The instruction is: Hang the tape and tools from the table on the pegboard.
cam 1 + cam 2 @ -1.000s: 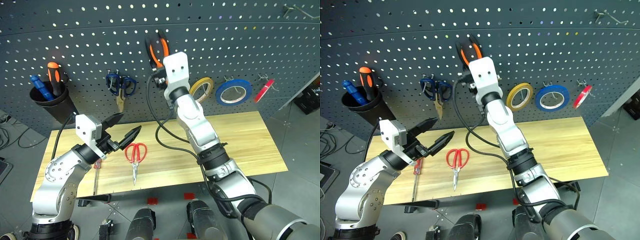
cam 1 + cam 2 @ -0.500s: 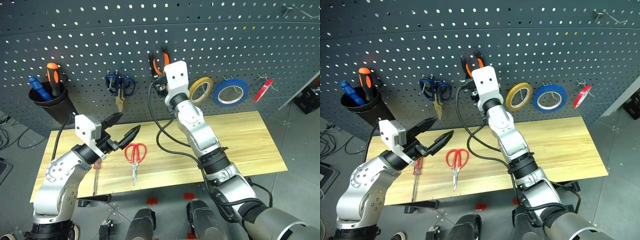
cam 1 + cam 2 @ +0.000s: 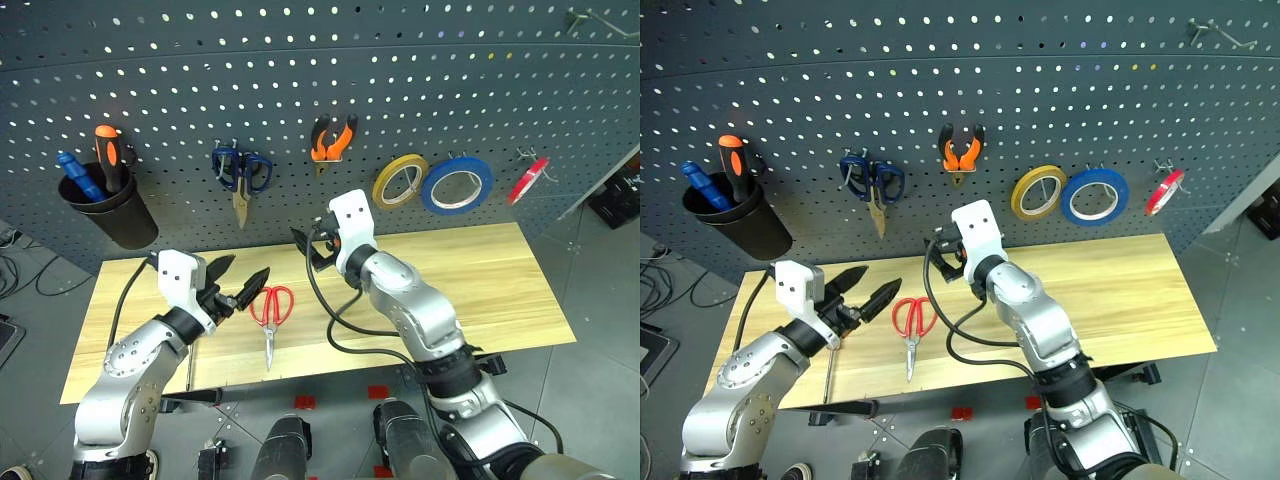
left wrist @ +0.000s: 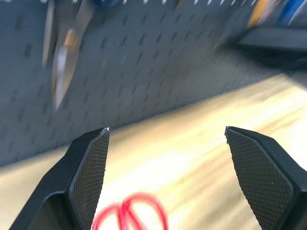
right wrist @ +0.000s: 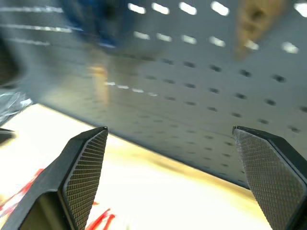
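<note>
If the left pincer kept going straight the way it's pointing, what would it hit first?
The left pincer, open, aims across the table just above the red scissors. It would probably pass over their handles and meet the pegboard near the right pincer; depth is uncertain.

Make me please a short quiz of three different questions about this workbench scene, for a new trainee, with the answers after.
1. True or false: the pliers hang on the pegboard.
2. Which task tools lie on the table?
A. the red scissors and the red screwdriver
B. pliers only
C. blue tape only
3. Fill in: the right pincer and the left pincer are both ____ and hold nothing.

Key: 1 true; 2 A; 3 open.
</note>
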Controlling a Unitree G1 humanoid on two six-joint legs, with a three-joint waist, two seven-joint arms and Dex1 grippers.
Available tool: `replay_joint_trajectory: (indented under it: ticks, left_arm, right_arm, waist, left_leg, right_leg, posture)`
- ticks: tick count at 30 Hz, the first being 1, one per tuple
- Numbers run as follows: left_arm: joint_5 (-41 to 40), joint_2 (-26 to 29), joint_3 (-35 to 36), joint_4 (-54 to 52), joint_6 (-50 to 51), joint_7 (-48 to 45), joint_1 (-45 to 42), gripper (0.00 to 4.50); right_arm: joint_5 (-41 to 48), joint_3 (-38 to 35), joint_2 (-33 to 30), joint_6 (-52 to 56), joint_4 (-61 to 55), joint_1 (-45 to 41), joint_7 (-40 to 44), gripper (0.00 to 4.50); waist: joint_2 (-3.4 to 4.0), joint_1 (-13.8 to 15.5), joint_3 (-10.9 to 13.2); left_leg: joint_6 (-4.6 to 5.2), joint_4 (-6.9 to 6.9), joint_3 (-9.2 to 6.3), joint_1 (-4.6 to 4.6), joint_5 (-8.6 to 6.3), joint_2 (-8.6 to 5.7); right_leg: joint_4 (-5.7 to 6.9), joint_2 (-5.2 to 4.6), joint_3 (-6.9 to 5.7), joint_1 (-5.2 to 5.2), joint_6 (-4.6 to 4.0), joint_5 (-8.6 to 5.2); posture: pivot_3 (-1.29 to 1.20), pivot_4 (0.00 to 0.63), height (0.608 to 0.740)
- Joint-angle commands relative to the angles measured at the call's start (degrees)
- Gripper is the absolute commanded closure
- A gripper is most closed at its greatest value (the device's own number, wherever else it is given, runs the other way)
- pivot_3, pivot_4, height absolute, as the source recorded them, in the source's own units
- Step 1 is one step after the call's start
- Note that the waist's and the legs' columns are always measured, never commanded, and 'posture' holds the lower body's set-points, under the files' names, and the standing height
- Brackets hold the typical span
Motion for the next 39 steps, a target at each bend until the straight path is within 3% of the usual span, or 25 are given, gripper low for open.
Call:
replay_joint_trajectory:
  ticks: [1,7,9,16,24,28,37,39]
  left_arm:
    - [3.0,0.1,-1.1,-3.3,4.3,4.8,2.2,0.1]
    - [11.8,0.2,-8.4,-2.7,16.7,14.4,5.0,0.04]
    - [12.1,-2.2,-10.9,-1.8,20.5,16.2,3.6,0.04]
    - [16.3,-11.1,-14.1,3.6,25.8,23.3,-0.7,0.04]
    - [19.7,-15.5,-13.3,9.6,25.7,26.8,-3.1,0.04]
    - [20.8,-16.8,-14.4,12.0,25.1,26.4,-4.2,0.92]
    - [22.4,-17.0,-14.0,14.8,22.8,25.1,-4.4,3.84]
    - [22.6,-16.5,-13.4,15.0,21.9,24.7,-4.2,4.21]
  right_arm:
    - [5.6,1.2,-4.7,7.2,-11.5,3.1,6.9,0.0]
    - [10.0,2.3,-16.5,14.7,-21.3,9.8,13.8,0.0]
    - [10.5,2.7,-19.0,14.8,-23.1,11.4,15.1,0.0]
    - [11.7,3.6,-21.4,15.6,-26.1,13.1,16.2,0.0]
    - [12.7,1.7,-21.5,17.6,-26.9,13.2,15.2,0.0]
    - [13.3,1.0,-21.6,18.6,-27.1,12.9,15.1,0.0]
    - [13.3,-0.4,-22.3,21.0,-27.9,12.9,13.9,0.0]
    - [13.0,-0.8,-22.5,21.2,-28.1,12.7,13.6,0.0]
  waist:
    - [0.0,0.0,0.0]
    - [-0.02,0.0,0.0]
    - [-0.05,0.1,0.1]
    - [-0.11,0.1,0.1]
    - [-0.14,0.1,0.1]
    - [-0.13,0.1,0.1]
    - [-0.1,0.0,0.1]
    - [-0.1,0.0,0.1]
  left_leg:
    - [0.02,0.02,-0.02,-0.04,-0.01,-0.01]
    - [0.07,0.02,-0.05,-0.06,-0.03,-0.07]
    - [0.09,0.03,-0.09,-0.06,-0.03,-0.09]
    - [0.13,0.08,-0.18,-0.04,0.0,-0.1]
    - [0.13,0.1,-0.23,-0.04,0.0,-0.13]
    - [0.13,0.14,-0.35,-0.01,0.0,-0.17]
    - [0.13,0.24,-0.83,0.0,0.01,-0.23]
    - [0.13,0.25,-0.85,0.0,0.02,-0.26]
  right_leg:
    - [0.0,-0.01,-0.02,0.0,0.0,0.0]
    - [-0.05,-0.03,-0.06,0.03,0.0,0.0]
    - [-0.06,-0.02,-0.1,0.08,0.0,0.0]
    - [-0.11,0.08,-0.23,0.22,0.01,0.01]
    - [-0.13,-0.08,-0.3,0.28,0.01,0.01]
    - [-0.16,-0.1,-0.45,0.4,0.01,0.01]
    - [-0.23,-0.17,-0.93,0.69,0.0,0.0]
    - [-0.23,-0.17,-0.95,0.71,0.0,0.0]
  posture:
    - [0.0,0.243,0.74]
    - [-0.01,0.254,0.74]
    - [-0.02,0.259,0.74]
    - [-0.04,0.265,0.74]
    - [-0.07,0.269,0.74]
    - [-0.08,0.269,0.74]
    - [-0.09,0.267,0.74]
    - [-0.09,0.265,0.74]
